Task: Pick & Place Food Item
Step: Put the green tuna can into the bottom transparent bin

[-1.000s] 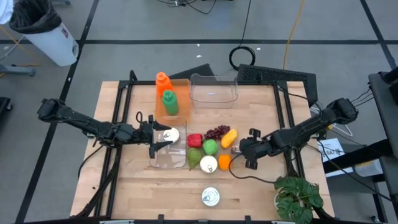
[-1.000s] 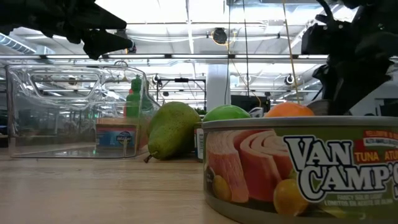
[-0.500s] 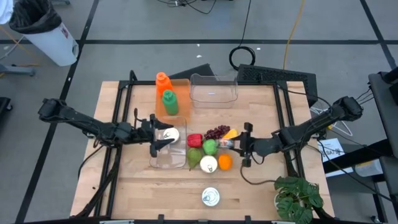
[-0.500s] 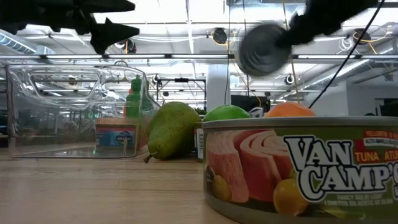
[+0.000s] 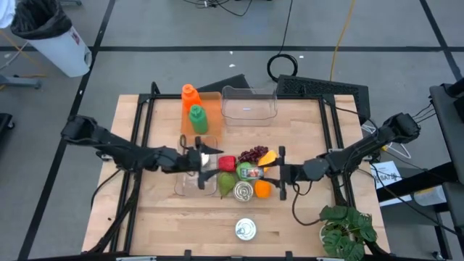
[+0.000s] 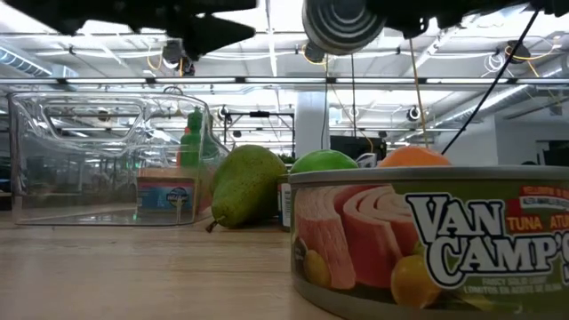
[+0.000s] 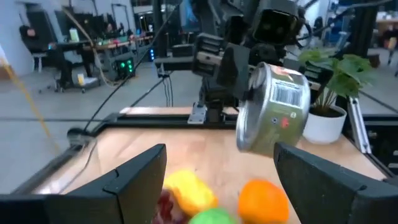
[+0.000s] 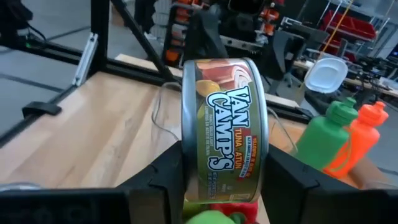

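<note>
From above, my right gripper [image 5: 267,175] carries a tuna can [image 5: 251,172] over the heap of fruit at the middle of the table [image 5: 304,225], jaws clamped on the can's flat ends so it rides on its side. The left gripper [image 5: 210,161] reaches in from the other side, just beside the can, fingers parted and empty, over the clear bin [image 5: 196,185] where I judge the can is bound. A second clear bin [image 5: 250,105] and two bottles, orange [image 5: 189,94] and green [image 5: 196,116], stand at the far edge; another can [image 5: 246,230] sits alone near the front.

At table height, the carried can [image 6: 336,22] hangs well clear of the pear [image 6: 244,185], the lime-green fruit [image 6: 324,161] and the orange [image 6: 413,156], high enough, I reckon, to pass over them without knocking any. The front can [image 6: 427,244] fills the foreground, and the clear bin [image 6: 107,160] stands behind on the left.

Through the left wrist camera, I see the can [image 7: 273,106] gripped by the other arm ahead and to the right, above my own spread fingers [image 7: 134,180], which hold nothing. A potted plant [image 7: 329,81] stands beyond.

Through the right wrist camera, the can [image 8: 224,137] sits squarely between the two pads [image 8: 165,177], label outward, held firm; the bottles show beyond.
</note>
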Controlling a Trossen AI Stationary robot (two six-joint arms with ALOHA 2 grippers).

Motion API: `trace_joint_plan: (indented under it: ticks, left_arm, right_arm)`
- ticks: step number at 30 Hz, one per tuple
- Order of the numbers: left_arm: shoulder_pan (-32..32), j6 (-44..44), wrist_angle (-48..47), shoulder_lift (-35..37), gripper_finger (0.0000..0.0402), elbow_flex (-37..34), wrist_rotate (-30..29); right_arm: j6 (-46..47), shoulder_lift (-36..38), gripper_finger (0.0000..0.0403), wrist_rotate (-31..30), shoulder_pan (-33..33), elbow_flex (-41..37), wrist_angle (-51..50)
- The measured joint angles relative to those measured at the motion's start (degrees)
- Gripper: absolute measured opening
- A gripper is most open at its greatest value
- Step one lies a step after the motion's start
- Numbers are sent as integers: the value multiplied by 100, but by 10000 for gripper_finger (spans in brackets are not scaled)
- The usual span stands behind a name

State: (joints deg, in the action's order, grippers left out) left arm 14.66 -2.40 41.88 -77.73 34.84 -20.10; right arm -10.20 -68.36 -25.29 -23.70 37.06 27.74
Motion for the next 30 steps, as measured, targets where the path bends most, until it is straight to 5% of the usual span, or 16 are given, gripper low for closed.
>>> trace_joint_plan:
  ticks: [7, 22, 25, 30]
  left_arm:
    - [0, -469, 5, -917, 305, 781, 599]
    - [-178, -793, -24, -1570, 302, 1450, 662]
    - [-231, -775, -160, -1550, 272, 1450, 1055]
    - [-260, -792, -152, -1522, 159, 1447, 1290]
  right_arm:
    - [-10, 2, 146, -10, -2, -2, 35]
    - [-1, 2, 146, -6, 2, -2, 73]
    - [5, 2, 146, 5, 0, -2, 29]
    - [202, 4, 147, 33, 28, -2, -8]
